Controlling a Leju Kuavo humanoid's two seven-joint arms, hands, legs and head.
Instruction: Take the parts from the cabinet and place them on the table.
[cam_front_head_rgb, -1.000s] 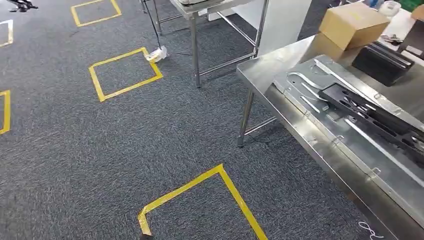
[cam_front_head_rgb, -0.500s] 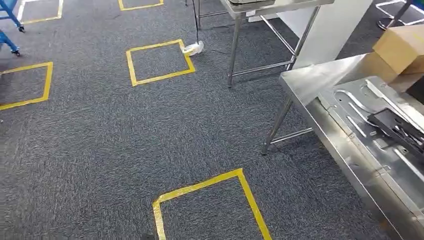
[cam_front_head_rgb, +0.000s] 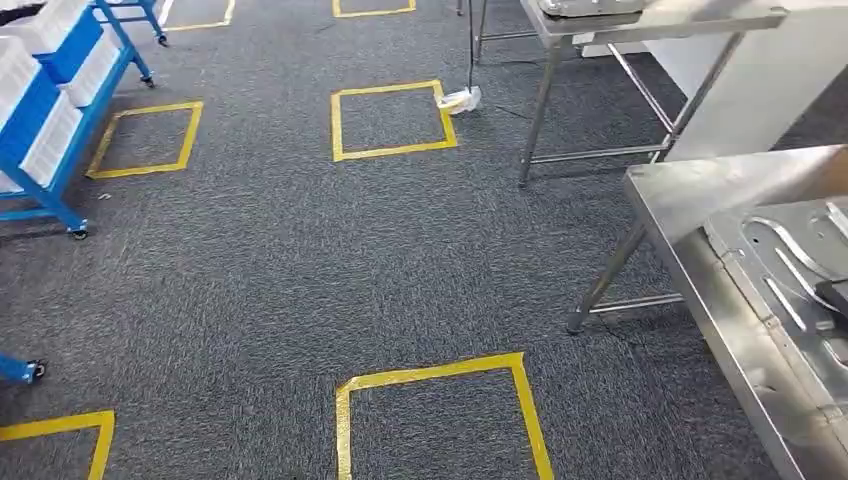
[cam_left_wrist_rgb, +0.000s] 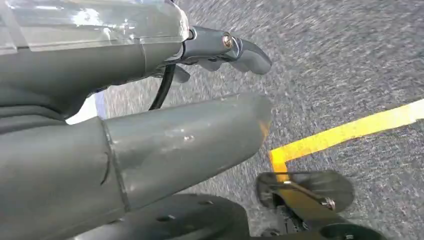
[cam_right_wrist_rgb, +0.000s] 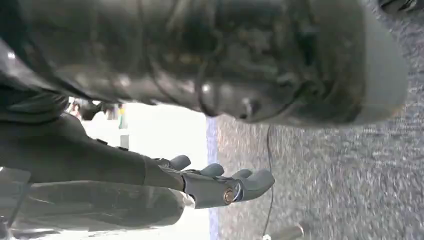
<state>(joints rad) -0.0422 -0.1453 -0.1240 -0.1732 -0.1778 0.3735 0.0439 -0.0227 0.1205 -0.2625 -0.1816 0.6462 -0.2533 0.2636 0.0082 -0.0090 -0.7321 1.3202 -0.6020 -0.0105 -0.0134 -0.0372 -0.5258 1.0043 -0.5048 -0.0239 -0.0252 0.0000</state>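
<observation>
Both hands hang empty, left hand (cam_left_wrist_rgb: 150, 145) and right hand (cam_right_wrist_rgb: 220, 185) with fingers loose, probably because the parts rack (cam_front_head_rgb: 45, 110) at 10 o'clock isn't reached yet.

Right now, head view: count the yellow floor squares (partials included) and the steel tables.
Yellow tape squares: 6 (4 cut off by the frame edge)
Steel tables: 2
Total: 8
</observation>
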